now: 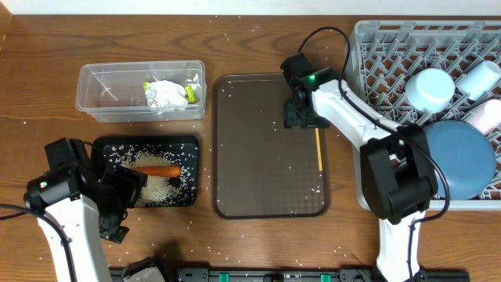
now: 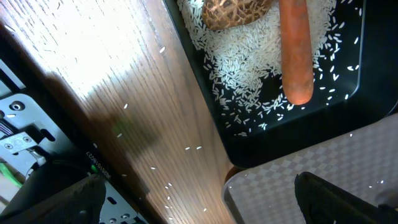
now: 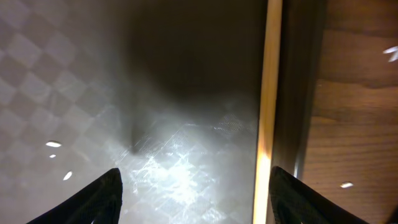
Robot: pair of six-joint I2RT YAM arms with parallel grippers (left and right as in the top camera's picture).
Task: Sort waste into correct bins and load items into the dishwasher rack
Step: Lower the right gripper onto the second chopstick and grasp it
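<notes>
A thin wooden chopstick (image 1: 318, 149) lies along the right inner edge of the brown serving tray (image 1: 266, 168). My right gripper (image 1: 304, 117) hangs open low over that tray. In the right wrist view the chopstick (image 3: 267, 112) runs between its fingers, close to the right fingertip (image 3: 305, 199). The clear tub (image 1: 98, 98) holds the crumpled wrapper (image 1: 166, 94). The black tray (image 1: 188, 145) holds the carrot (image 1: 158, 170), rice (image 2: 236, 74) and the brown lump (image 2: 233, 12). My left gripper (image 1: 117, 207) is open and empty beside the black tray's near edge.
The grey dishwasher rack (image 1: 383, 55) at the right carries the dark-blue plate (image 1: 458, 160), a pale-blue bowl (image 1: 429, 88) and two pale cups (image 1: 479, 78). Loose rice grains dot the wooden table (image 1: 47, 47). The arms' base hardware (image 2: 25, 137) sits at the front edge.
</notes>
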